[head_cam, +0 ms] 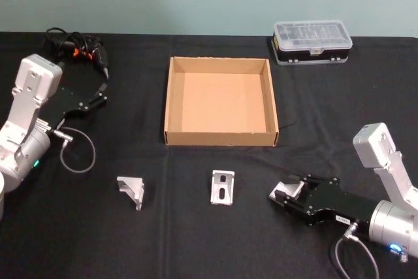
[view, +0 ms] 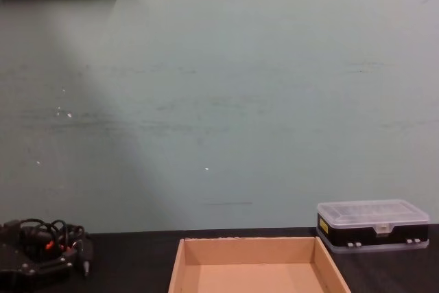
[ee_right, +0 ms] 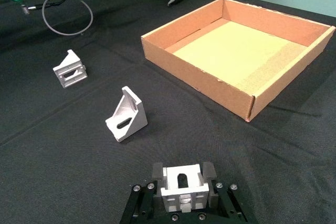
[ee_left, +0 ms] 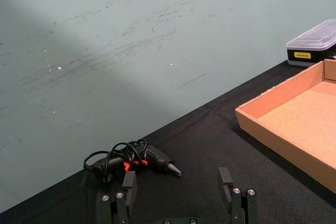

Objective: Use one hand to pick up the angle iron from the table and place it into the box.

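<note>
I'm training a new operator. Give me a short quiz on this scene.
1. True or false: the box already holds an angle iron.
2. Which is shut on an angle iron? A) left gripper B) right gripper C) neither
3. How many angle irons lie loose on the table?
Key: 1. False, it is empty. 2. B, it grips the held angle iron; the left gripper is open at the table's left. 3. Two: the left loose iron and the middle loose iron.

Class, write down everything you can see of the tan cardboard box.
The box is a shallow, square-ish tray of plain tan cardboard with four low upright walls, open on top and empty. It sits flat on the black table, touching nothing else. The right gripper, shut on an angle iron, is nearer the robot, apart from it.
</note>
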You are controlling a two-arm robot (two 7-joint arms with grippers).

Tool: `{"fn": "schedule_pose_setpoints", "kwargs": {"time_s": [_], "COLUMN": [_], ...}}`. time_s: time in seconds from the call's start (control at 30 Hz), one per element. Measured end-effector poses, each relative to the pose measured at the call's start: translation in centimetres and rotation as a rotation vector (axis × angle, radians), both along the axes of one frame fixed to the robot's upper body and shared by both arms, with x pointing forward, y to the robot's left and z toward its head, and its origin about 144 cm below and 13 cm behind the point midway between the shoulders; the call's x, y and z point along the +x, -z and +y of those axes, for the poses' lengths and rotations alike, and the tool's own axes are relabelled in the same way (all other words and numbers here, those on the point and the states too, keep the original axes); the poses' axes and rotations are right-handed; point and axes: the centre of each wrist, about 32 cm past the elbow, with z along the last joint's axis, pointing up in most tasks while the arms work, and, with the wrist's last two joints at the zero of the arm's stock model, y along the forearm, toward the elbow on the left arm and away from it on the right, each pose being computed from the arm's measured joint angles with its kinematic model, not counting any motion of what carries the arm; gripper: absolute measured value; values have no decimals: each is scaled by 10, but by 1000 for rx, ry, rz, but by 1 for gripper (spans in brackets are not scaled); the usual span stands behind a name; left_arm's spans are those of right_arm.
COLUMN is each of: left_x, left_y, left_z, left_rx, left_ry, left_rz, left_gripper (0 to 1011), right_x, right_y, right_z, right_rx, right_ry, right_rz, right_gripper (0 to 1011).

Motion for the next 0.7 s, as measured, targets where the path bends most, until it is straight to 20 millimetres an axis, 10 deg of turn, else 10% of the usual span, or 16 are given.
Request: {"fn": "schedule_pose_setpoints", "kwargs": {"time_s": [0.33, 0.7], "left_x": [0, 0], "left_y": [0, 0], "left_z": [0, 0], "left_rx": [0, 0], "left_ry": [0, 0], "left_rz": [0, 0], "left_gripper": [1011, 1011], "right_x": [3, 41], "right_y": [-10, -66], "right_z": [-1, 14], "right_rx": [54, 148], "right_ry": [-6, 20], "right_rz": [-54, -122], "right_gripper": [458, 458]}}
